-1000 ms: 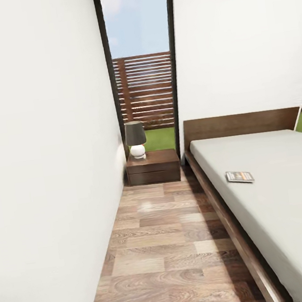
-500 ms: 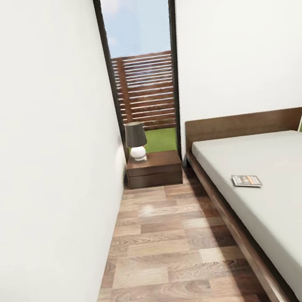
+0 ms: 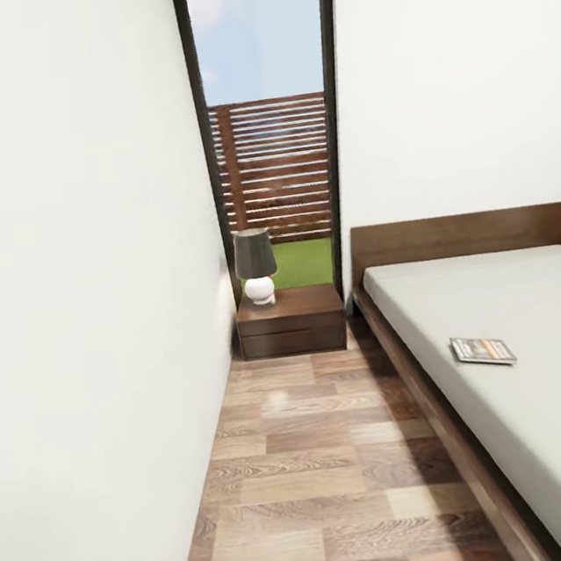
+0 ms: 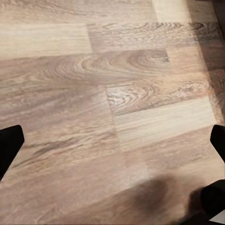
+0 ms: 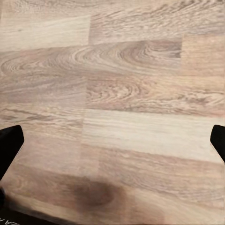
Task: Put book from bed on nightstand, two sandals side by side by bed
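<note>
The book (image 3: pixel 483 349) lies flat on the pale mattress of the bed (image 3: pixel 525 390), near its left side, dark cover with an orange band facing up. A dark brown nightstand (image 3: pixel 291 319) stands at the end of the floor strip, between the wall and the bed's headboard. The sandals are out of view. My left gripper (image 4: pixel 112 145) is open over bare wood floor, its black fingertips (image 4: pixel 9 146) wide apart with nothing between them. My right gripper (image 5: pixel 112 143) is also open above the planks, holding nothing.
A lamp (image 3: pixel 256 266) with a dark shade and white base takes up the nightstand's left half. A white wall (image 3: pixel 85 342) bounds the narrow floor strip (image 3: pixel 332 468) on the left, the bed frame (image 3: pixel 454 452) on the right. A tall black-framed window (image 3: pixel 271 140) rises behind the nightstand.
The whole head view has shifted, so the camera has moved: the book and bed now sit further right and lower in the picture. Nothing in the room has moved.
</note>
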